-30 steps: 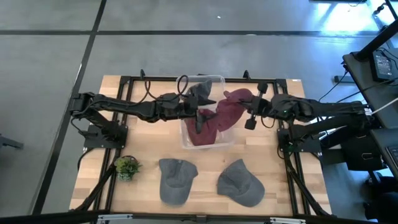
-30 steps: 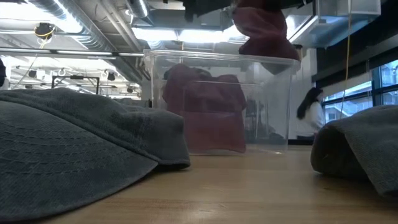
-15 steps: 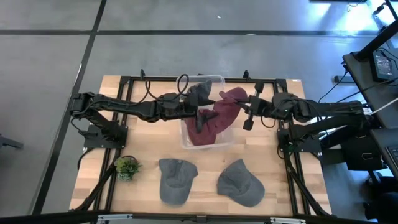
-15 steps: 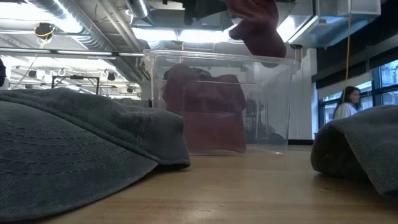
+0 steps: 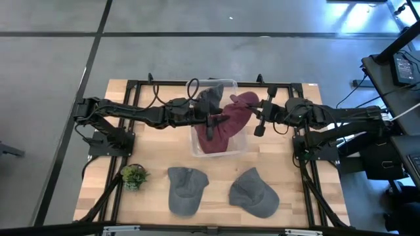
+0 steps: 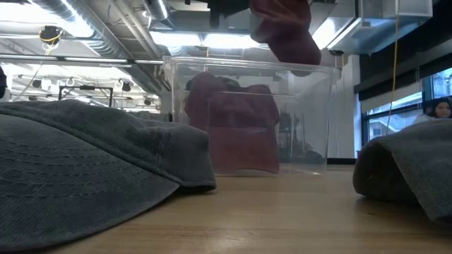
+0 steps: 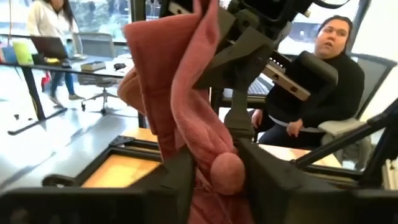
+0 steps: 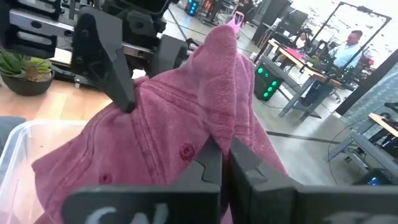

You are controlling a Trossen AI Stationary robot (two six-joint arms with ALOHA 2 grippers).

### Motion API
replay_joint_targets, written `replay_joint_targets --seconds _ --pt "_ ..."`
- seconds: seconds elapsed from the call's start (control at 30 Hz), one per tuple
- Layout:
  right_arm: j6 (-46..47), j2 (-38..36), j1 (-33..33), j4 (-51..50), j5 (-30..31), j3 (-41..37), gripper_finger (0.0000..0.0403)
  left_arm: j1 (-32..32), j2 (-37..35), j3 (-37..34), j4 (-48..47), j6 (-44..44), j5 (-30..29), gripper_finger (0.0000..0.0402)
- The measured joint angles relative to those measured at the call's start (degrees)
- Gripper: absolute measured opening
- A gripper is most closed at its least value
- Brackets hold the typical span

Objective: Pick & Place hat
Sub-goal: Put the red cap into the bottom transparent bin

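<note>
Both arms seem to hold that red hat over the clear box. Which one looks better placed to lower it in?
Probably the left. Its gripper holds the red hat directly above the clear box; the right gripper grips it beyond the rim.

left arm stretched across the table, left gripper (image 5: 211, 122) clamped on red cloth, right arm reaching in opposite, right gripper (image 5: 250, 113) pinched shut on it

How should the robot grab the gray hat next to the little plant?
Best guess: pinch the gray hat at its soft crown, coming straight down from above. It lies flat and alone on the table, beside the plant, so nothing blocks the top. The brim lies too flat to get fingers under.
</note>
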Motion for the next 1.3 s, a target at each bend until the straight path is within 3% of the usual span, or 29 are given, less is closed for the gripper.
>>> replay_joint_targets --seconds 0.17,0.37,0.57,0.77,0.93,1.03,1.3 --pt "-0.90 0.00 0.02 -0.02 -0.16 0.00 0.0012 0.00 -0.08 0.00 0.11 5.11 1.47 0.0020" --pt "-2.13 -0.02 0.04 -0.62 -2.55 -0.02 0.0058 0.44 -0.45 0.00 0.13 5.47 3.33 0.0023" --pt "1.23 -1.16 0.04 -3.01 -2.25 -0.02 0.0158 1.64 -0.45 0.76 -0.53 5.63 7.55 0.0020" --pt "7.94 -5.19 0.04 -14.95 5.07 -0.02 0.0226 3.02 -0.44 9.71 -15.32 5.12 13.35 0.0020" --pt "17.49 -9.33 0.09 -29.80 4.96 -0.04 0.0236 3.00 -0.44 17.47 -31.68 7.23 14.36 0.0020" --pt "21.67 -11.06 0.04 -35.12 5.04 -0.04 0.0236 3.28 -0.44 20.22 -38.08 12.84 18.75 0.0020" --pt "23.67 -11.62 0.04 -35.80 5.01 -0.04 0.0236 4.29 -0.44 21.35 -44.83 29.08 23.55 0.0022"
